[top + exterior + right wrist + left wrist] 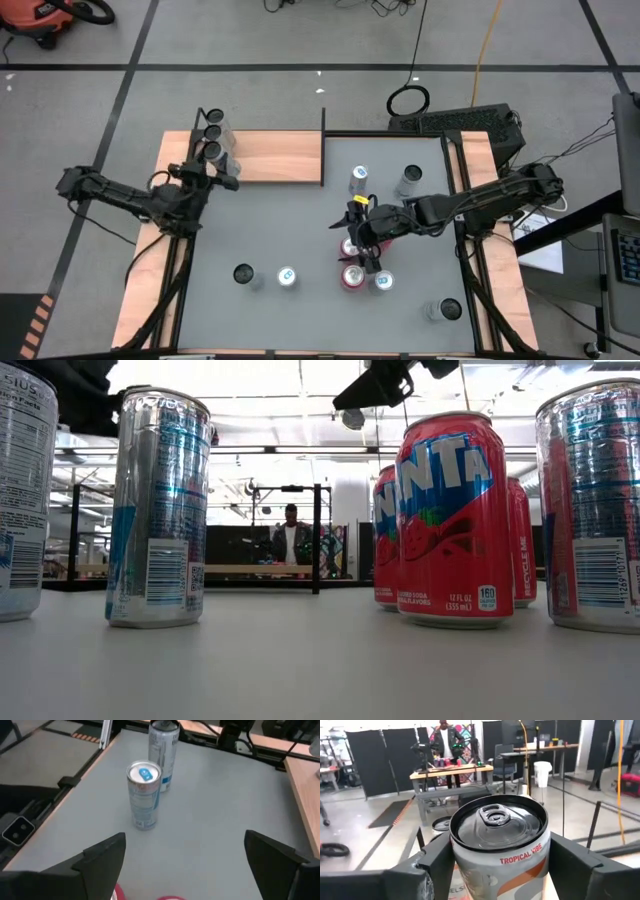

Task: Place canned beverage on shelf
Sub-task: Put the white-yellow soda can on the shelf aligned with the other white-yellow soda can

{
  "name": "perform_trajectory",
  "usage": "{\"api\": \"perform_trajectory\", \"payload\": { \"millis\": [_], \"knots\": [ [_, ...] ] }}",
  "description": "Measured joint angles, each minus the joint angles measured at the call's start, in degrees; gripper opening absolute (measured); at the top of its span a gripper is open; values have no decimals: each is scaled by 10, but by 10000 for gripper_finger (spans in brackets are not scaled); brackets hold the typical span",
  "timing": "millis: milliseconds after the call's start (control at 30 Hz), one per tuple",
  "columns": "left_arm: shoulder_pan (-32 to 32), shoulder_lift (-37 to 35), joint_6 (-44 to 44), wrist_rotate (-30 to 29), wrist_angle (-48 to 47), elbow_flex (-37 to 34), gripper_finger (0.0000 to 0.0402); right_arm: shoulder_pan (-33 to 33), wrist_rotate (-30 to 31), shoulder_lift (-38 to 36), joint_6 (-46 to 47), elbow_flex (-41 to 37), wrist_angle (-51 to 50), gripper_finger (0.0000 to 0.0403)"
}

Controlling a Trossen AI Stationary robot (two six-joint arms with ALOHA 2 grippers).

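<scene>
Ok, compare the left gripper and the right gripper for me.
The left gripper is shut on a black-topped can at the shelf; the right gripper is open and holds nothing. The left one is at the table's far left corner, the right one is over the red cans mid-table. Both have two dark fingers.

A: What colours are the 2 nearest cans?

B: The Fanta can is red with a blue logo patch and white lettering. The slim can is silver with light-blue bands and a white barcode panel.

A: The shelf?

B: The shelf is light-brown wood grain, black-rimmed; the tabletop is grey.

A: The left wrist view's can?

B: The Tropical Vibe can is white with orange, black-topped.
</scene>
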Motion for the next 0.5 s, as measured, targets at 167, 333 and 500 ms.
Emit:
{"api": "perform_trajectory", "payload": {
  "millis": [167,333,500],
  "knots": [
    [44,14,-135,97,-63,0,251,0,0,0,-4,0,-18,341],
    [91,36,-134,119,-62,8,251,2,-2,0,1,0,-43,341],
    [97,49,-76,91,-65,47,251,7,-2,-1,1,-17,-51,341]
  ]
}}
